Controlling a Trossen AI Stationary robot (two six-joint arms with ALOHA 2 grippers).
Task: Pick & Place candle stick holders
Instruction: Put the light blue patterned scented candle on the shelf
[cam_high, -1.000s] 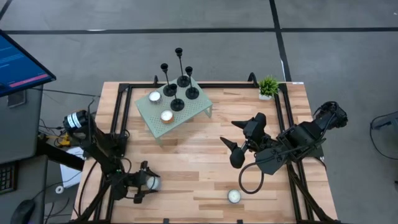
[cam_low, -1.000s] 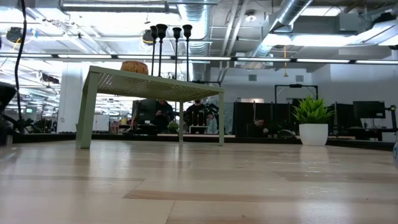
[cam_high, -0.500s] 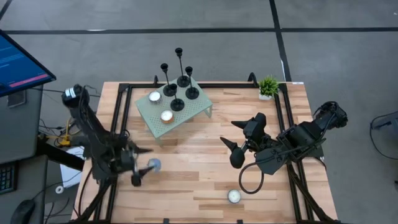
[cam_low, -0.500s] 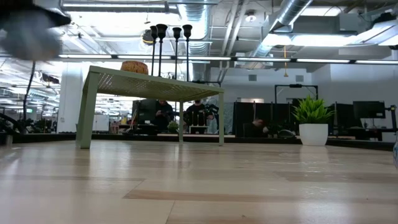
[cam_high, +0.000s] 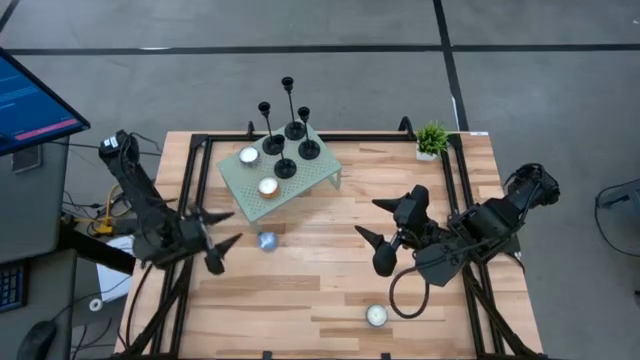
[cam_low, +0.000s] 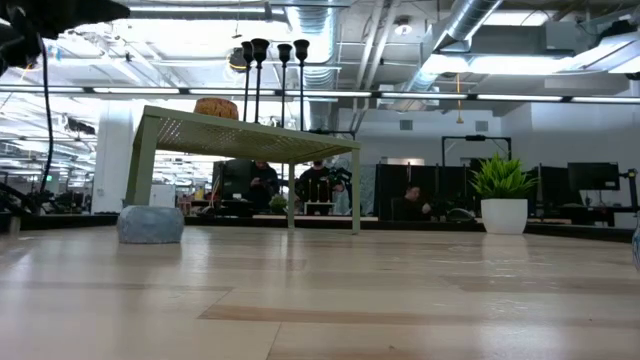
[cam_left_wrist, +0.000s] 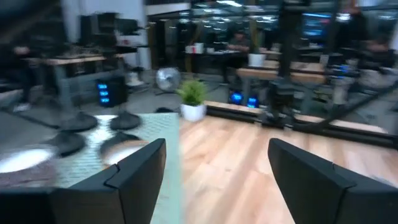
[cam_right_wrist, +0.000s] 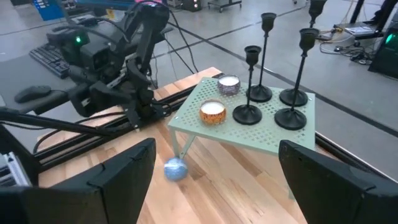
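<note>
Several black candle stick holders (cam_high: 285, 167) (cam_right_wrist: 247, 113) stand by their disc bases on the pale green perforated stand (cam_high: 312, 177); in the low view their cups (cam_low: 260, 45) rise above it. My left gripper (cam_high: 235, 227) (cam_left_wrist: 216, 144) is open and points level toward the stand, just left of it and above the table, with nothing between its fingers. My right gripper (cam_high: 368, 218) (cam_right_wrist: 217, 146) hangs open right of the stand, high over the table's middle. A blue-grey tealight (cam_high: 267, 240) (cam_right_wrist: 175, 168) lies on the table by the stand's near leg.
Two tealights (cam_high: 249, 155) (cam_high: 268, 186) sit on the stand beside the holders. Another tealight (cam_high: 376, 315) lies near the table's front edge. A small potted plant (cam_high: 431, 139) stands at the far right corner. Black frame rails (cam_high: 190, 180) run along the table's sides.
My left gripper has risen from the table's near left part, gone toward the far edge and the stand, and tipped up from pointing down to level. The blue-grey tealight that was at its fingers now lies on the table, apart from them. My right arm kept still.
</note>
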